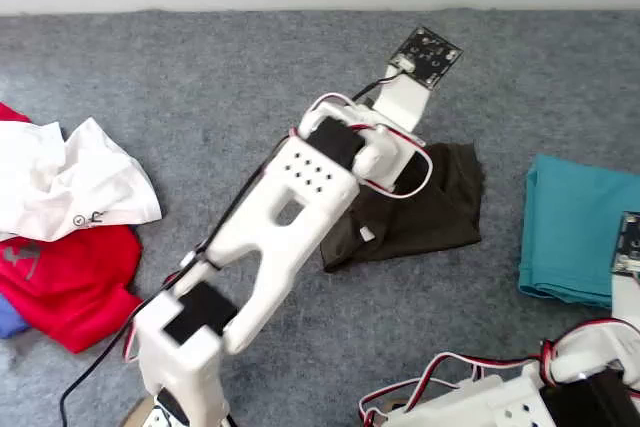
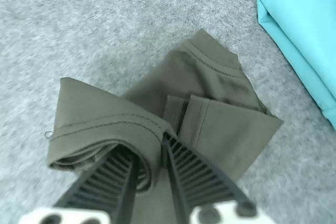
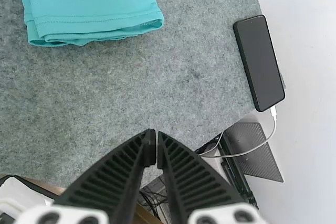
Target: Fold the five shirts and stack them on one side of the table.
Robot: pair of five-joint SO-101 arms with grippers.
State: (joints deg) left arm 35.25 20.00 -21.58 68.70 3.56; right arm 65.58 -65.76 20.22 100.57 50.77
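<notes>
left gripper (image 2: 148, 149) pinching olive shirt (image 2: 215, 103) fold | right gripper (image 3: 153, 146) closed, empty | risk: shallow pinch may slip, fold springs open

Under my left gripper (image 2: 150, 148), the olive shirt (image 2: 210, 98) hides its own lower layers; the teal shirt (image 2: 304, 35) beyond is cut off.

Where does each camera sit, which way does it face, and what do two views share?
High view: fixed above, facing down on the grey table; left arm over the olive shirt, right arm beside.
Left wrist view: on that wrist, facing down; left gripper shut on the olive shirt.
Right wrist view: on that wrist, facing down; right gripper shut, phone beyond.
Shared: both wrist views show the teal shirt.
</notes>
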